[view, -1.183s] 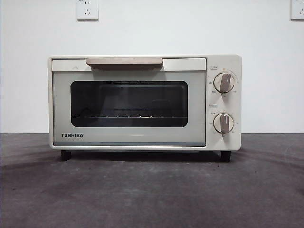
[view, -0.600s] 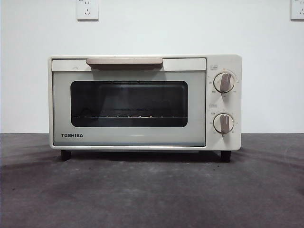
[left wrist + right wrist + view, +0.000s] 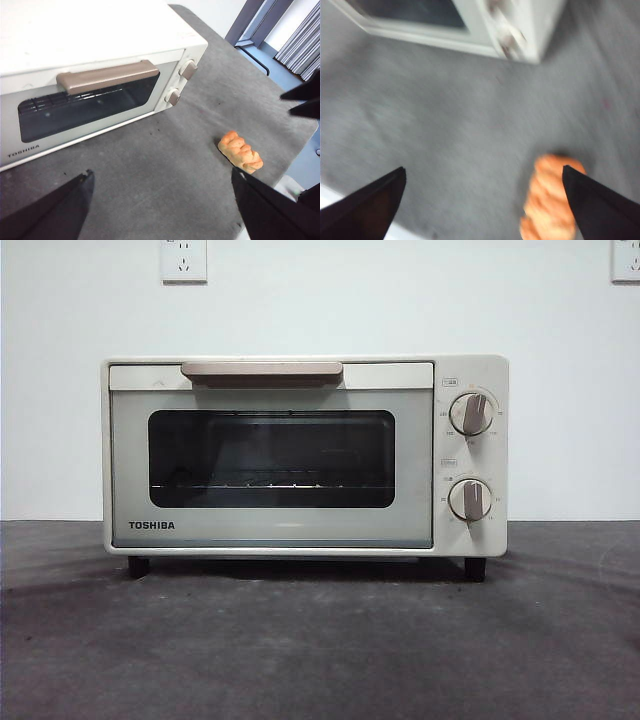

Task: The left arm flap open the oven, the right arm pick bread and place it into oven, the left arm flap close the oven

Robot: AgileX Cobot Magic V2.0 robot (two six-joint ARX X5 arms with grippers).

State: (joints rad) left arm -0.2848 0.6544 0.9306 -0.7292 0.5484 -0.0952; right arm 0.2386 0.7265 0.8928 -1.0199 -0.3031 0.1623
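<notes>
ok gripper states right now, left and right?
Left gripper: open, empty, above the mat in front of the closed oven.
Right gripper: open, empty, by the bread, not gripping it.

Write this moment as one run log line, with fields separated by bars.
cream-white toaster oven: door shut | golden-orange lumpy bread: on grey table, outside oven | left gripper: open, empty | right gripper: open, above bread

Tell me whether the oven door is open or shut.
Shut. The oven door stands upright and flush with the front, its handle at the top, and the wire rack shows only through the glass.
</notes>
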